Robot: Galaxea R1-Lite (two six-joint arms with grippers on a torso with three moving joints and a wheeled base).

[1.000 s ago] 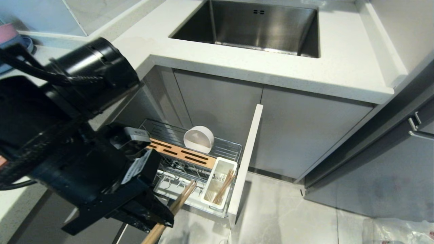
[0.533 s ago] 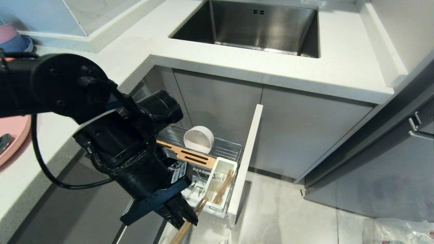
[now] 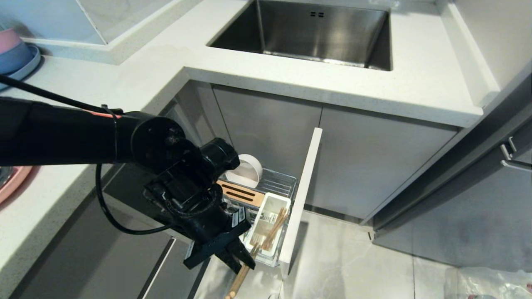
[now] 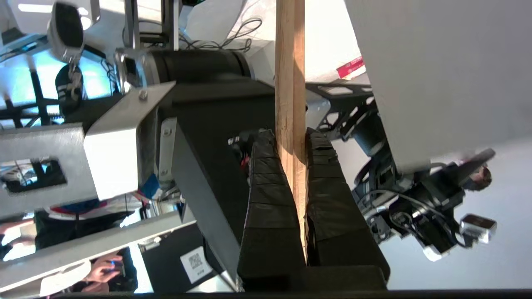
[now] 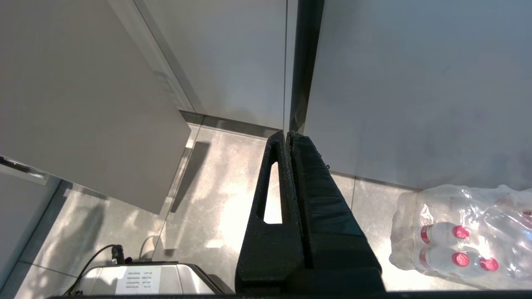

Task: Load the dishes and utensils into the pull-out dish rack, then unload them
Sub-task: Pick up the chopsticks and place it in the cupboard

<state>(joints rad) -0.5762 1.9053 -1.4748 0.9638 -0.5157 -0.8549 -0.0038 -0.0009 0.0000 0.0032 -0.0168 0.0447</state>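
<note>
Left gripper (image 3: 243, 262), clamping chopstick (image 3: 239, 278), has descended to cup (image 3: 272, 207); bowl (image 3: 249, 170) racked, plate (image 3: 10, 182) pending.

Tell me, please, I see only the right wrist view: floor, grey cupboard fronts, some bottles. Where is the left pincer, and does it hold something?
Observer: The left pincer is low in front of the pull-out dish rack, shut on the chopsticks.
Operator: Are both sticks in the grip?
Observer: Yes. The left wrist view shows two sticks side by side between the fingers.
Operator: Is a dish in the rack already?
Observer: The cream-white bowl stands on its edge at the back of the rack.
</note>
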